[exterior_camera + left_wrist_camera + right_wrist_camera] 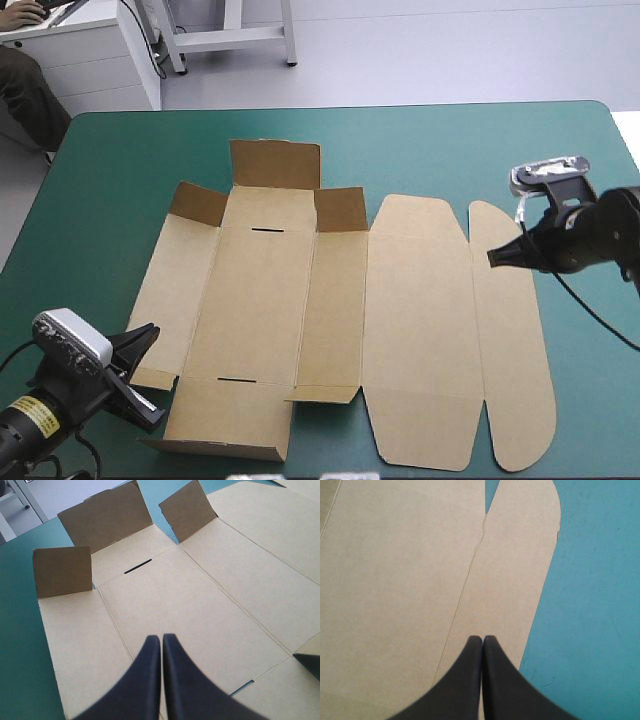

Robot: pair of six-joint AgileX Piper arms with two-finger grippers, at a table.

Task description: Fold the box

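High view: box (330, 320) a brown cut sheet, mid-table on teal-green cover (120, 180), mostly flat. Left gripper (161, 638) at box's near-left corner, fingers pressed together, holding nothing. Left part of box: three short flaps raised at far end. Right part: two long round-ended panels flat. Sheet's long axis across table; panels run near to far. Right gripper (482, 639) over outermost rounded panel, fingers together, empty.

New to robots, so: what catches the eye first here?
A brown box lies cut open and nearly flat mid-table on the teal-green cover, with three short flaps raised at its far edge. The left gripper, shut, sits at its near left corner; the right gripper, shut, over its rounded right panel.
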